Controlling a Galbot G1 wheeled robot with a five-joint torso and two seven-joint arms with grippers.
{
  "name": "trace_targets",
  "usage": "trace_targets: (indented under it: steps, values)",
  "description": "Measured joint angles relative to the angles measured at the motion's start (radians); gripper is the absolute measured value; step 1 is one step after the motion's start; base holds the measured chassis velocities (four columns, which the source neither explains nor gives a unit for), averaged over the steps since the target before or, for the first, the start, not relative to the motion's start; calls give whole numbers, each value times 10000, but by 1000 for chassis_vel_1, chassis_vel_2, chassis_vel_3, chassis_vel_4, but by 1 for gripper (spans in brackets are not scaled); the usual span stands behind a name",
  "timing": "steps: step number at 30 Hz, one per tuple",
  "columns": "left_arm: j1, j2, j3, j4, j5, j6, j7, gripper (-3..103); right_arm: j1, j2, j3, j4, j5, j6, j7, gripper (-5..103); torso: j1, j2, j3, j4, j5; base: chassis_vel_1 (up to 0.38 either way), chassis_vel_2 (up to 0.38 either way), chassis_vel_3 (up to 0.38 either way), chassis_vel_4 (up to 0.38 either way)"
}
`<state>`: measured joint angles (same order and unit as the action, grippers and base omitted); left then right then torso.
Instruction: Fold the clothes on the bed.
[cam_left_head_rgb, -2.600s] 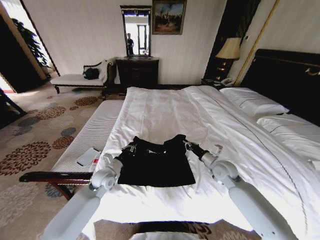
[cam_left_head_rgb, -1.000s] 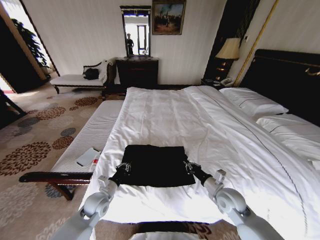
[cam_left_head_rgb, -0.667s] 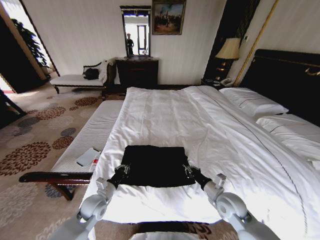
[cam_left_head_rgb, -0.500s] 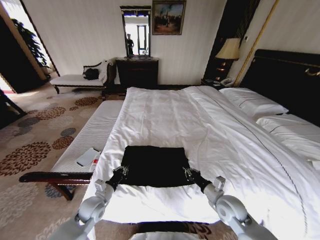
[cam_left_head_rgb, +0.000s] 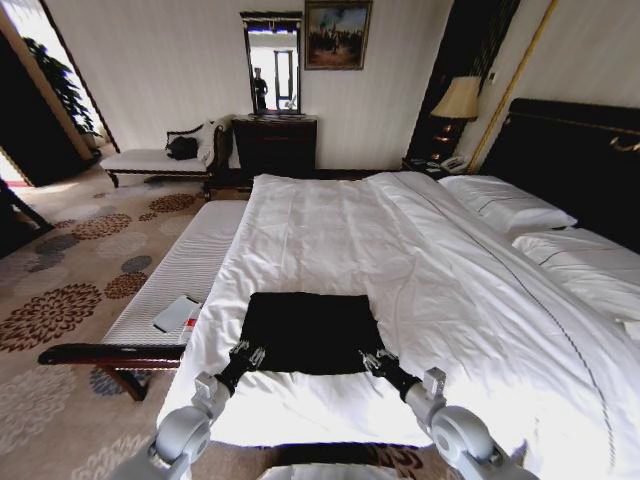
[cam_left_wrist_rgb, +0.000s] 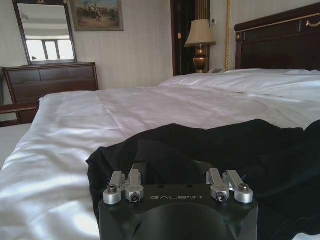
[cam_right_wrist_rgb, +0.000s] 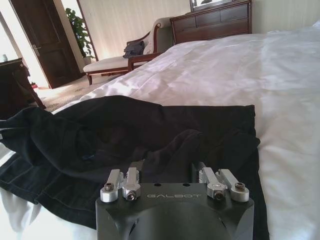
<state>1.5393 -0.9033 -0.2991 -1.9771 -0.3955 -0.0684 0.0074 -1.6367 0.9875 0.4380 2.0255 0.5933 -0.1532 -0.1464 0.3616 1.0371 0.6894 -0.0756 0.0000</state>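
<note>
The clothes, a black T-shirt (cam_left_head_rgb: 310, 332), lie as a flat folded rectangle on the white bed (cam_left_head_rgb: 400, 240) near its foot edge. My left gripper (cam_left_head_rgb: 245, 355) is opening over the shirt's near left corner. My right gripper (cam_left_head_rgb: 375, 358) is opening over the near right corner. In the left wrist view the left gripper (cam_left_wrist_rgb: 178, 175) has spread jaws with nothing between them and the black fabric (cam_left_wrist_rgb: 200, 150) just beyond. The right wrist view shows the right gripper (cam_right_wrist_rgb: 172, 175) the same way, with the rumpled shirt (cam_right_wrist_rgb: 150, 130) in front of it.
A white-cushioned bench (cam_left_head_rgb: 180, 265) runs along the bed's left side with a grey flat slab (cam_left_head_rgb: 176, 313) on it. Pillows (cam_left_head_rgb: 505, 205) lie by the dark headboard at the right. A dresser (cam_left_head_rgb: 275, 140), a chaise (cam_left_head_rgb: 160, 155) and a lamp (cam_left_head_rgb: 458, 98) stand by the far wall.
Both grippers brought the shirt's far half over toward me, laid it flat and are now opening at its near corners.
</note>
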Motion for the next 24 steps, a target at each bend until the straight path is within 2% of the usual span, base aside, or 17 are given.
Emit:
trace_targets:
  steps: [1,2,3,4,7,9,10,11,13,19,23,24]
  values:
    - [100,41,-113,-56,48,-17,0,54,-71,-3,54,15,-50,8,-10,54,0,0,0,0,0,0,0,0,0]
    - [204,74,-247,-105,105,-54,3,59,-150,-13,139,43,-135,14,-17,54,1,-1,0,0,0,0,0,0,0]
    - [336,93,-412,-157,205,-124,-2,64,-234,-20,235,74,-220,24,-19,59,1,0,0,0,0,0,0,0,0]
    - [336,93,-412,-157,205,-124,-2,64,-234,-20,235,74,-220,24,-19,59,1,0,0,0,0,0,0,0,0]
    - [744,50,-843,-312,520,-401,-2,81,-498,-15,517,225,-332,95,-16,75,1,0,0,1,1,0,0,0,0]
    - [870,18,-928,-378,543,-445,-2,81,-568,-6,577,276,-338,108,-10,75,1,0,0,0,1,0,0,0,0]
    - [1112,-43,-1069,-514,565,-523,1,91,-691,13,687,368,-373,128,4,86,1,0,0,0,0,0,0,0,0]
    - [1195,-69,-1115,-559,577,-556,2,91,-728,23,723,403,-385,139,12,86,0,0,0,0,0,0,0,0,0]
    - [1409,-180,-1255,-675,599,-655,2,98,-845,63,857,548,-380,151,80,96,0,0,0,1,1,0,0,0,0]
    - [1529,-460,-1621,-872,227,-689,-1,100,-979,114,1148,849,-122,149,308,100,0,0,0,0,0,0,0,0,0]
    - [1169,-554,-2029,-1037,-743,-472,-4,100,-838,40,1497,1096,569,29,605,100,0,0,0,2,1,0,0,0,0]
    - [1169,-554,-2029,-1037,-743,-472,-4,100,-838,40,1497,1096,569,29,605,100,0,0,0,2,1,0,0,0,0]
